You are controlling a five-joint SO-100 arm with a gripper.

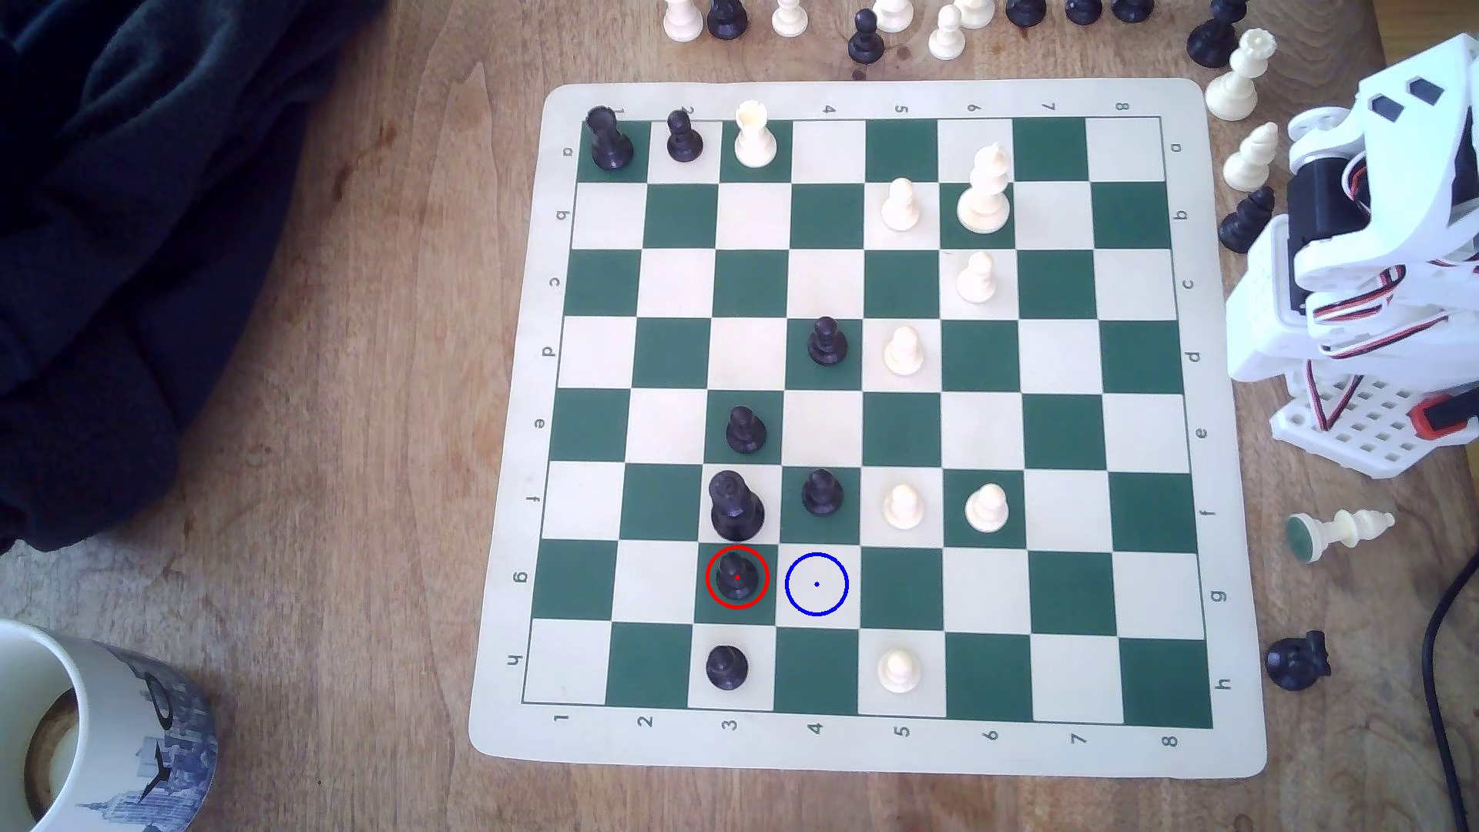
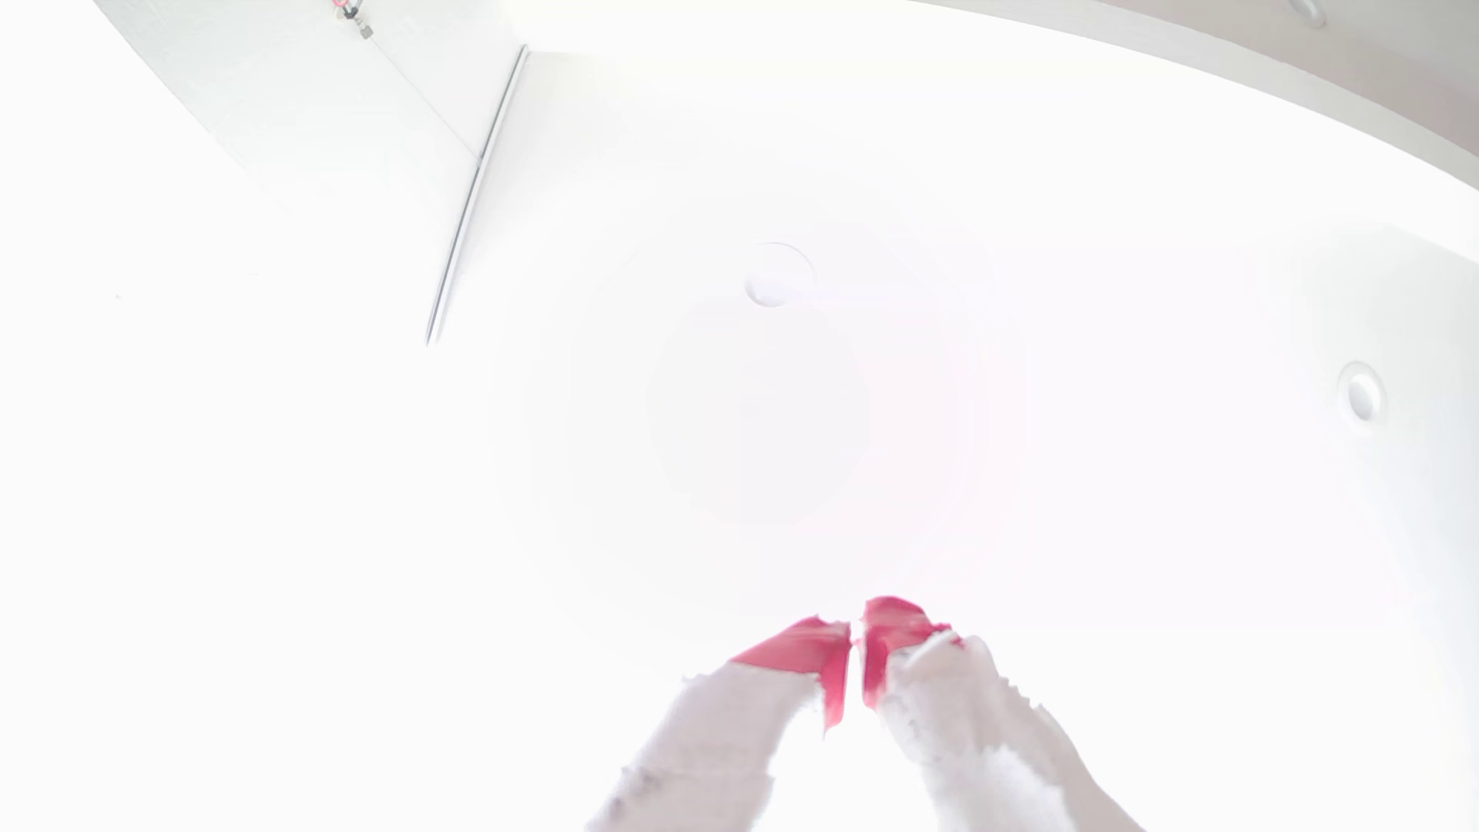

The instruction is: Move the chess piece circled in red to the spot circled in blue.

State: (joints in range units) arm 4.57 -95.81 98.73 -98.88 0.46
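Note:
In the exterior view, the black pawn point(image 1: 736, 576) ringed in red stands upright on a green square in row g, column 3. The blue-circled cream square point(image 1: 816, 584) lies bare right beside it, toward the exterior view's right. A taller black crowned piece point(image 1: 735, 506) stands on the square just behind the pawn. The white arm point(image 1: 1352, 264) sits folded off the board point(image 1: 864, 752) at the exterior view's right edge, far from the pawn. In the wrist view my gripper point(image 2: 856, 632) points at an overexposed white ceiling, its red-tipped fingers point(image 2: 808, 648) nearly touching with nothing between them.
Black pawns point(image 1: 727, 666) point(image 1: 822, 492) stand close to the ringed pawn, and white pawns point(image 1: 903, 506) stand further right. Captured pieces point(image 1: 880, 24) line the table beyond the board. Two toppled pieces point(image 1: 1340, 532) point(image 1: 1296, 660) and a cable point(image 1: 1448, 640) lie near the arm. A mug point(image 1: 96, 736) and a dark cloth point(image 1: 136, 240) are at left.

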